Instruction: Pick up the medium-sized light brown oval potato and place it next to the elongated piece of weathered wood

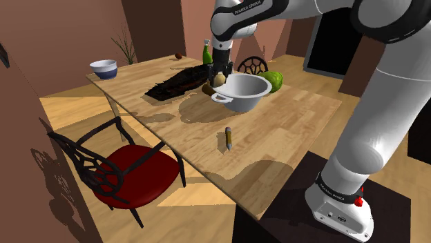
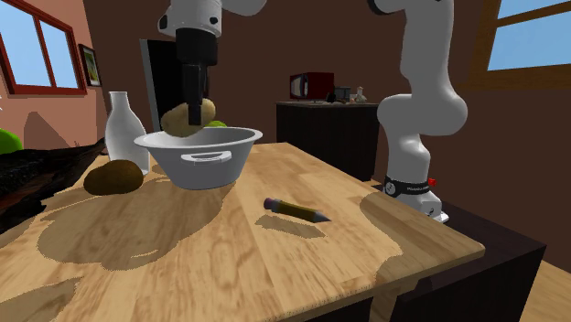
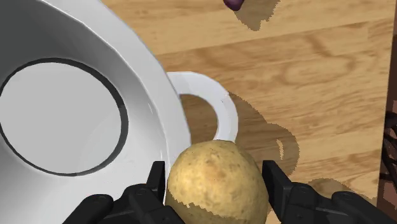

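Item one, the jaws: closed on the potato (image 3: 216,186), one black finger (image 3: 157,183) pressed to each flank, so you have it clasped across its narrower width, which I judge the surest hold on an oval thing. Item two, the potato itself: light tan, speckled, lifted clear of the desk (image 1: 290,131) and hanging over the near rim and handle of the white pot (image 3: 162,95); in the second exterior view it rides just above that rim, a height that looks chosen so it passes over the pot without striking it. Item three, the piece of wood (image 1: 178,83): long, dark and rough, lying flat on the desk beyond the pot toward the shoulder view's left; this is your target, and the bare desk alongside it looks like the place to set down. Item four, a second, darker potato (image 2: 113,177): resting on the desk between pot and wood, close enough that you should lower with care to avoid knocking it. Item five, a pencil (image 1: 228,138): lying well apart from the rest, toward the stand, out of your path. Item six, a white bottle (image 2: 125,128): upright behind the pot, near the wood, to be kept clear of the arm.
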